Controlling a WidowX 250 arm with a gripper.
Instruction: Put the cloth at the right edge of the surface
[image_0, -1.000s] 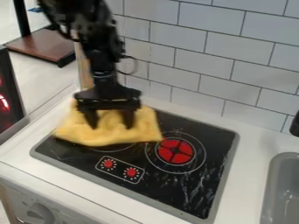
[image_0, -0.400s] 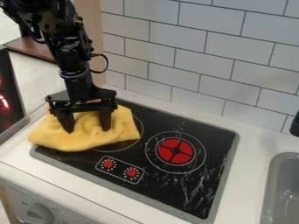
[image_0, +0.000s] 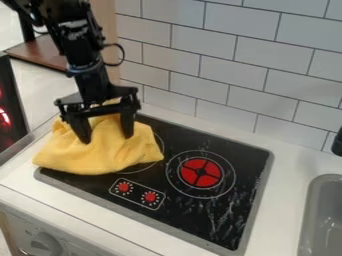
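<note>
Surface (image_0: 286, 197) in white carries a black stovetop (image_0: 200, 212). On its ten o'clock corner slumps the yellow cloth (image_0: 100, 152), long axis roughly eight to two, at six o'clock from the hand (image_0: 107, 139). That hand stands wide, tips against the fabric. Three o'clock should be the way next. Tiny marks ring the red knobs (image_0: 150, 197), no words I can read.

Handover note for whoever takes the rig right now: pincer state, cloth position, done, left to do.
Pincer: open, fingers spread wide, down at the cloth; can't tell if it has any hold.
Cloth: bunched over the left part of the cooktop, lapping past its rim onto the white counter.
Done: placement not achieved.
Left: get the cloth to the right edge. I'd confirm a grip before lifting.
</note>
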